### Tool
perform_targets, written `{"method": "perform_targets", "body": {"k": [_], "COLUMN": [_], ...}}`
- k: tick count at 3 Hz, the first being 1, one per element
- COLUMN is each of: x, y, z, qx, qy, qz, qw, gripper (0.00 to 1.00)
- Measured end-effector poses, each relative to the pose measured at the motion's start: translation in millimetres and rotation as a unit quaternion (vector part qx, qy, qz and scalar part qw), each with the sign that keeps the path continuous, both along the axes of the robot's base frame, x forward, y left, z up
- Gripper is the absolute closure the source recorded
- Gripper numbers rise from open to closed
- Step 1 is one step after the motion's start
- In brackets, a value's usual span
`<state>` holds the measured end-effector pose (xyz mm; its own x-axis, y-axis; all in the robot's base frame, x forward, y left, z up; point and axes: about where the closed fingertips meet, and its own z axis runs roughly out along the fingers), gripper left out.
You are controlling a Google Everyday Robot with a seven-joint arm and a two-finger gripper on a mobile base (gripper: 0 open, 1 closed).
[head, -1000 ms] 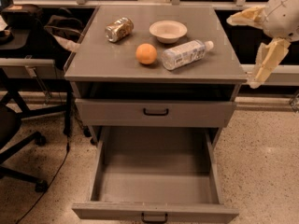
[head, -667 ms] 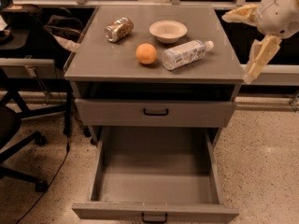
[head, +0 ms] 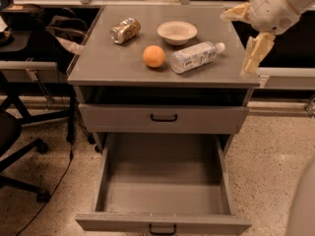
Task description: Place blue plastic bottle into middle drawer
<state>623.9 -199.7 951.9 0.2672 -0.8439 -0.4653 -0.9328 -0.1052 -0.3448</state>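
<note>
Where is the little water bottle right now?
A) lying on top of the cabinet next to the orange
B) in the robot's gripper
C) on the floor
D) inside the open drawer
A: the blue plastic bottle lies on its side on the cabinet top beside the orange. The gripper hangs open and holds nothing by the top's right edge, and the middle drawer is pulled out below.

The gripper (head: 234, 44), at the upper right, is showing two pale cream, wedge-shaped fingers (head: 257, 50) spread apart on a rounded white wrist (head: 276, 6), seemingly dotted.
</note>
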Motion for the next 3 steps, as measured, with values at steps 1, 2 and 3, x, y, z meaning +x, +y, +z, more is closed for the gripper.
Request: {"method": "perform_targets", "body": {"k": [1, 2, 3], "x": [22.5, 51.5, 64.0], "y": [17.8, 38.7, 41.9], "z": [-6.5, -10.8, -7.3], "qx": [-0.026, -0.042, -0.035], "qy": [-0.002, -0.017, -0.036], "qz": [0.037, 0.06, 0.051], "qw": [0.999, 0.9972, 0.9974], "gripper": [0.0, 0.0, 0.0]}}
